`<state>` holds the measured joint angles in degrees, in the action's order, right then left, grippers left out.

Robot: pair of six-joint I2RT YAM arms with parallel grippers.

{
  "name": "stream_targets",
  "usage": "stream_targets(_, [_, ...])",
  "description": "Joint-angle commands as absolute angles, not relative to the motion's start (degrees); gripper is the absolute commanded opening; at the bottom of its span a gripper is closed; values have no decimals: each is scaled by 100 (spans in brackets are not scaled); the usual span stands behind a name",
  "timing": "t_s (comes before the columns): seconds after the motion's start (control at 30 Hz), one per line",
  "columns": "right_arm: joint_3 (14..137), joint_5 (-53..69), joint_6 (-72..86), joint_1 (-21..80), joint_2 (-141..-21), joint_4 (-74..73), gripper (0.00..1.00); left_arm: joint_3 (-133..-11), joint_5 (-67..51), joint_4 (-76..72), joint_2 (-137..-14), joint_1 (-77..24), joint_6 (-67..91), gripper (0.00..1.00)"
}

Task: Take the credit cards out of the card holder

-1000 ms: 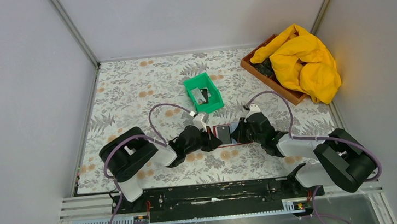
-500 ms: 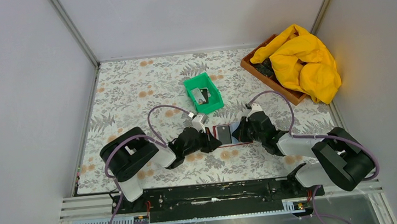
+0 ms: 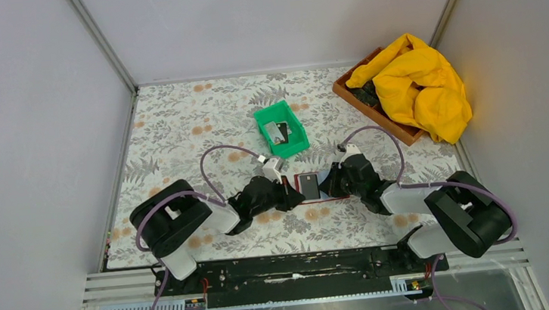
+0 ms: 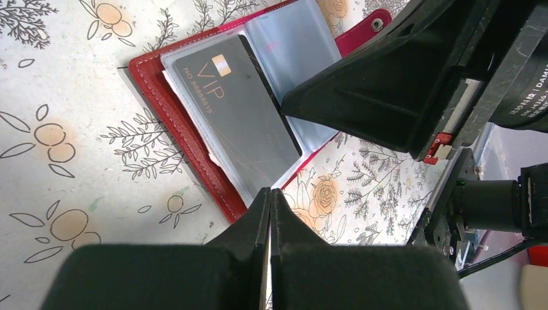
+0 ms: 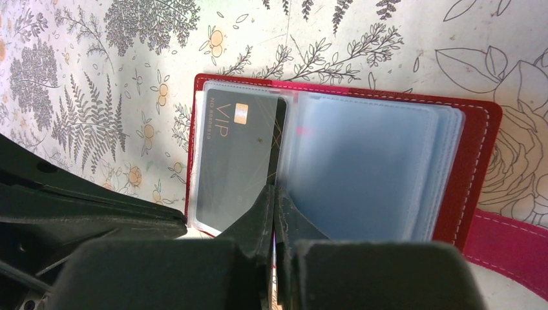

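Note:
The dark red card holder [image 3: 309,186] lies open on the flowered table between my two grippers. In the left wrist view, its red cover [image 4: 169,106] frames a clear sleeve holding a black credit card [image 4: 232,116] marked VIP. My left gripper [image 4: 269,192] is shut, its tip at the holder's near edge by that sleeve's corner. In the right wrist view, the same card [image 5: 232,155] sits left of a stack of pale blue sleeves [image 5: 362,168]. My right gripper [image 5: 274,190] is shut, tip on the fold between them. Nothing shows between either pair of fingers.
A green bin [image 3: 291,144] stands just beyond the holder, with cards [image 3: 277,132] lying inside. At the back right, a yellow cloth [image 3: 417,84] is heaped on a wooden tray [image 3: 349,91]. Grey walls close in both sides and the back.
Both arms have shifted slightly at the elbows, the left one leftward. The shut grippers stay at the open holder, which has not moved.

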<state>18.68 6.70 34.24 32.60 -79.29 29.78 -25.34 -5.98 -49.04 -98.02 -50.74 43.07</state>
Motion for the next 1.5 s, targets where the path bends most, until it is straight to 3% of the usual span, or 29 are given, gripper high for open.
stream_targets(0.0, [1881, 768, 3417, 3226, -7998, 3164, 0, -2540, -483, -4874, -9780, -5054, 4188, 0])
stream_targets(0.47, [1805, 685, 3499, 3219, -7883, 3207, 1, -2490, -471, -4936, -10025, -5028, 4342, 0])
stream_targets(0.57, [1801, 702, 3512, 3217, -7802, 3203, 8, -2530, -473, -4892, -10058, -5032, 4342, 0])
stream_targets(0.73, [1789, 674, 3506, 3212, -7739, 3164, 33, -2589, -490, -4873, -10122, -5019, 4359, 0])
stream_targets(0.93, [1776, 969, 3549, 3204, -7938, 3434, 41, -2662, -530, -4821, -10208, -5009, 4361, 0])
stream_targets(1.2, [1808, 1380, 3582, 3199, -8243, 3714, 43, -2680, -560, -4808, -10254, -4992, 4394, 0])
stream_targets(1.47, [1480, 2397, 3998, 3063, -8252, 5148, 40, -2689, -571, -4798, -10272, -4975, 4412, 0])
